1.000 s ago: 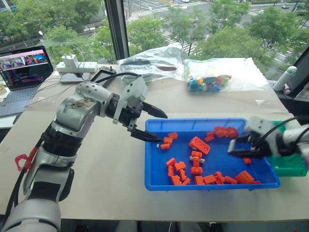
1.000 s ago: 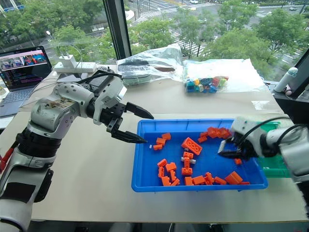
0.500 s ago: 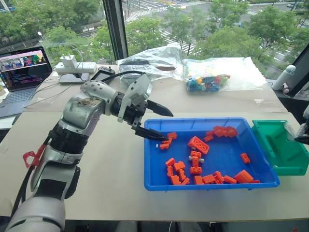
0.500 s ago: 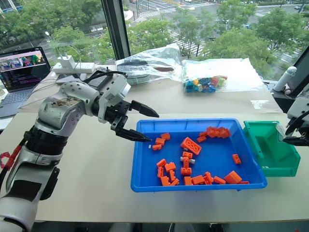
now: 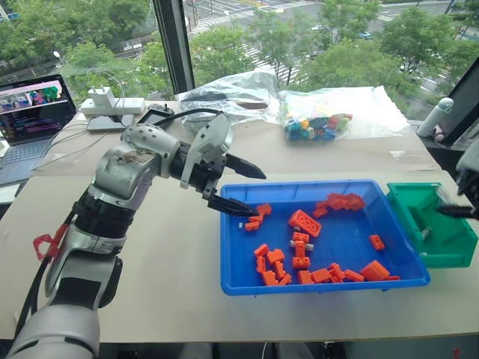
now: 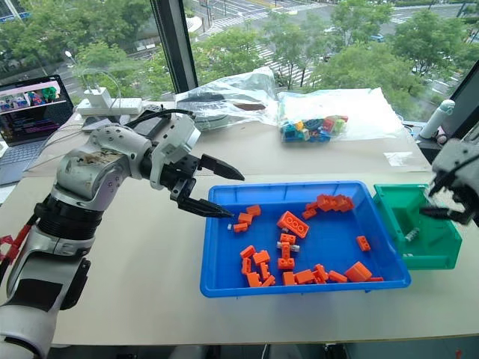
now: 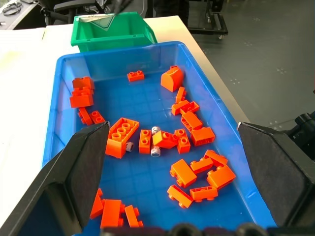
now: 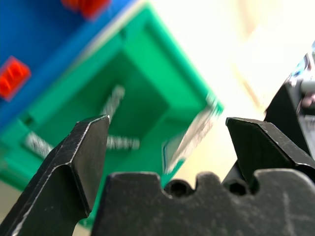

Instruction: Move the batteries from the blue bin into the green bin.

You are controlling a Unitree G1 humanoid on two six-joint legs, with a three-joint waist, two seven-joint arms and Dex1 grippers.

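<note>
No brand or label on the bins is readable from here; the laptop [image 5: 30,112] at the far left of the table [image 5: 165,254] is showing a bright screen, but its writing is too small to make out.

The left gripper [image 5: 236,188] is hanging over the far-left corner of the blue bin [image 5: 232,280], its arm reaching in from the left with the wrist bent toward the tray, the two black fingers spread wide and gripping nothing.

The right gripper [image 6: 441,196] is hovering above the green bin [image 6: 441,258], which is sitting just beside the blue bin's right end. Its fingers [image 8: 83,157] are standing wide apart with nothing between them, pointing down into the green tray.

A battery [image 6: 411,234] is lying on the floor of the green bin, below that gripper. Other batteries [image 7: 155,150] are still lying in the middle of the blue bin, tucked among the orange bricks [image 5: 307,223] scattered across it. A clear bag of coloured bricks [image 5: 314,127] is resting farther back on the table.
</note>
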